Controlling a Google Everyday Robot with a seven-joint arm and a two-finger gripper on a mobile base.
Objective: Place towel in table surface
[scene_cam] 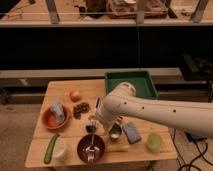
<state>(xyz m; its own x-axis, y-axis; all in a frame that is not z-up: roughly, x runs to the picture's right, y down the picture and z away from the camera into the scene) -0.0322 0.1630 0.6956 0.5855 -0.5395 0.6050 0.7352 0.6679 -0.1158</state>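
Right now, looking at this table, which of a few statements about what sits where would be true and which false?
1. The green rectangular plastic tray sits at the far right corner of the wooden table. True.
2. The crumpled grey-blue cloth lies in that tray. False: it rests in the round orange bowl on the left.
3. The long green cucumber lies near the front left edge. True.
4. The robot's claw is over the tray. False: it hangs low over the middle of the table, just behind the dark brown bowl that holds a fork.
5. The small round orange fruit sits on the bare wood. True.
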